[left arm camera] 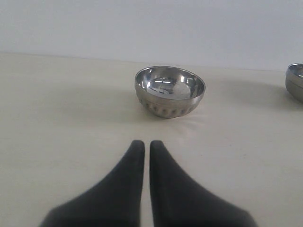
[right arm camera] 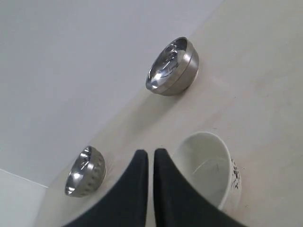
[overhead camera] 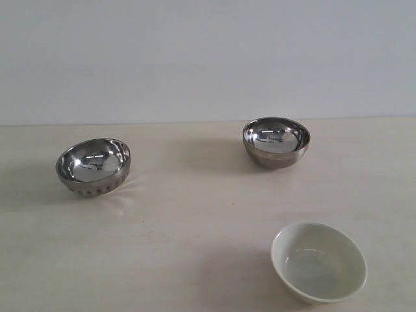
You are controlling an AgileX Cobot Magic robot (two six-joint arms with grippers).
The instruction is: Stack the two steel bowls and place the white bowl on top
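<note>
A dimpled steel bowl (overhead camera: pixel 93 166) sits upright at the left of the table, and a plain steel bowl (overhead camera: pixel 276 142) stands further back at the right. The white bowl (overhead camera: pixel 318 261) rests near the front right. No arm shows in the exterior view. In the left wrist view my left gripper (left arm camera: pixel 143 144) is shut and empty, short of the dimpled steel bowl (left arm camera: pixel 170 91); the plain steel bowl (left arm camera: pixel 295 81) peeks in at the edge. My right gripper (right arm camera: pixel 151 153) is shut and empty beside the white bowl (right arm camera: pixel 208 168), with the plain steel bowl (right arm camera: pixel 173 67) and dimpled steel bowl (right arm camera: pixel 86 172) beyond.
The bowls stand on a pale wooden table (overhead camera: pixel 195 221) whose back edge meets a plain white wall (overhead camera: pixel 195 58). The white bowl carries a small dark pattern on its outside in the right wrist view.
</note>
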